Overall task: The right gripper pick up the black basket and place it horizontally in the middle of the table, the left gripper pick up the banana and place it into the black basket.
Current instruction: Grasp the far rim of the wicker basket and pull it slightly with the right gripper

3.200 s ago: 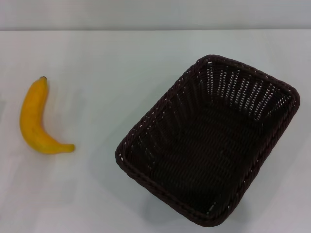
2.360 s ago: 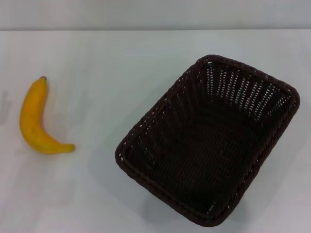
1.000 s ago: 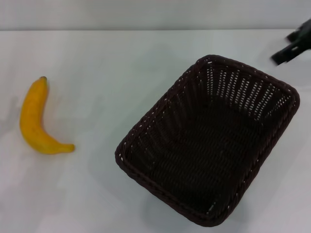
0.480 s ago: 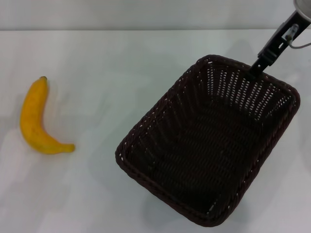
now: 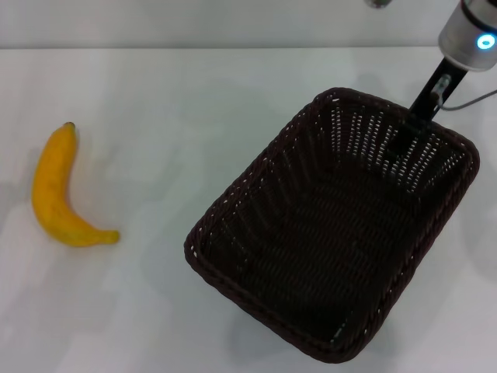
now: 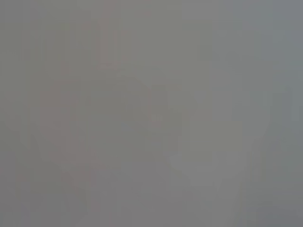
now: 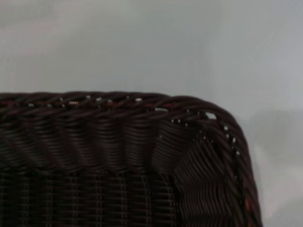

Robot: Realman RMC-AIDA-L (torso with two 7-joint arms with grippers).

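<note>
The black basket [image 5: 233, 200] stands on the white table [image 5: 171, 93] right of the middle, turned at an angle. It holds nothing. The right gripper [image 5: 405, 132] reaches in from the far right; its silver wrist with the blue ring [image 5: 472, 37] is above the far right corner, and its black fingers [image 5: 425, 99] drop onto the basket's far rim. The right wrist view shows a corner of the braided rim [image 7: 118, 104] close up. The banana [image 5: 54, 194] lies alone at the table's left side. The left gripper is out of view; the left wrist view shows only blank grey.
The table's far edge [image 5: 233, 48] meets a grey wall. Bare white tabletop lies between the banana and the basket.
The right gripper came in from the far right and moved down and left onto the basket's far rim. The basket and the banana have not moved.
</note>
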